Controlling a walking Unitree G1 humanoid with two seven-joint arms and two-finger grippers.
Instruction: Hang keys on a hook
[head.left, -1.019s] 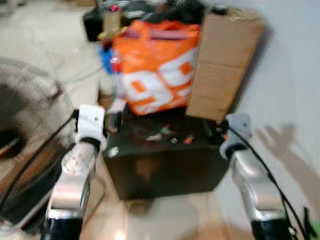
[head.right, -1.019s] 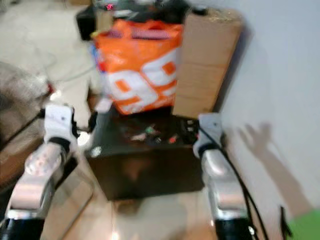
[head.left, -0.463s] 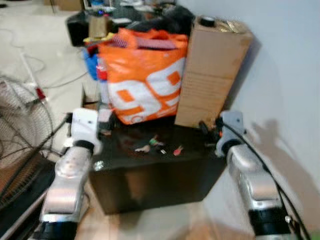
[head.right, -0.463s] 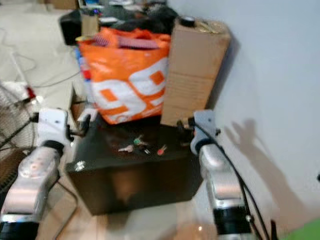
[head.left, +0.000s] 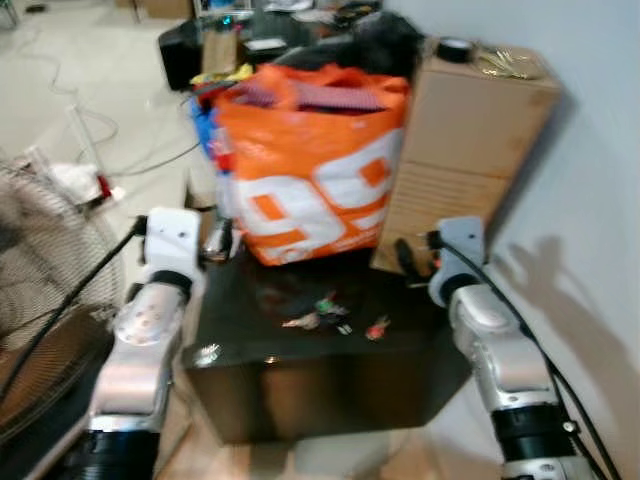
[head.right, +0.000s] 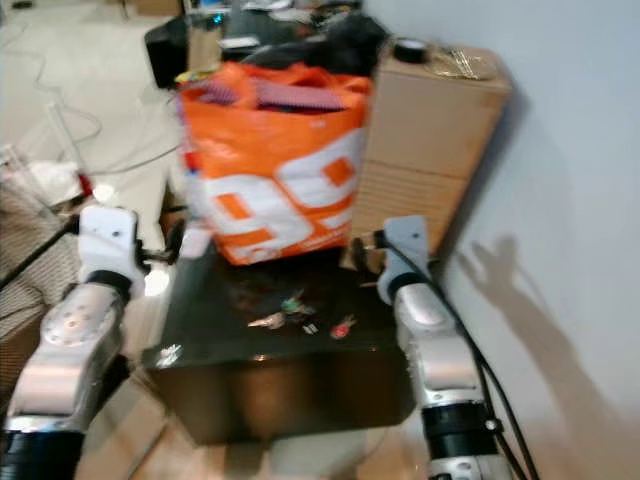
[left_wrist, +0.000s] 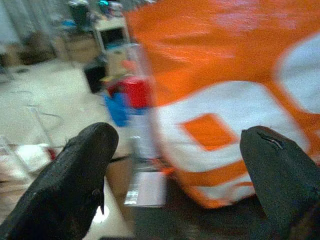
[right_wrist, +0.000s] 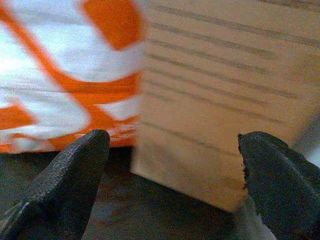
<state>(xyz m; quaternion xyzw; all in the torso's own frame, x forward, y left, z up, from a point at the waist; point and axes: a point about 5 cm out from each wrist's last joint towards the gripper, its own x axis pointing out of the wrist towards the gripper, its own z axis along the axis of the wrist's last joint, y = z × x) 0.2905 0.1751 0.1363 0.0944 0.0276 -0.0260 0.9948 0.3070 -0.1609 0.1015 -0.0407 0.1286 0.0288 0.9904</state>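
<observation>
View steadier than second ago, robot still moving before black worktop (head.left: 400, 345); keys (head.left: 322, 313) lie frame centre, untouched; left hand (left_wrist: 175, 170) and right hand (right_wrist: 170, 175) wide open, empty; pickup not yet begun

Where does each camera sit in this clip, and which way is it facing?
Left eye view: head camera, looking down at keys on a dark table; both silver arms show.
Right eye view: same scene, shifted sideways.
Left wrist view: looks along the open left gripper at the orange bag.
Right wrist view: looks along the open right gripper at the cardboard box.
Shared: both wrist views catch the orange bag.
</observation>
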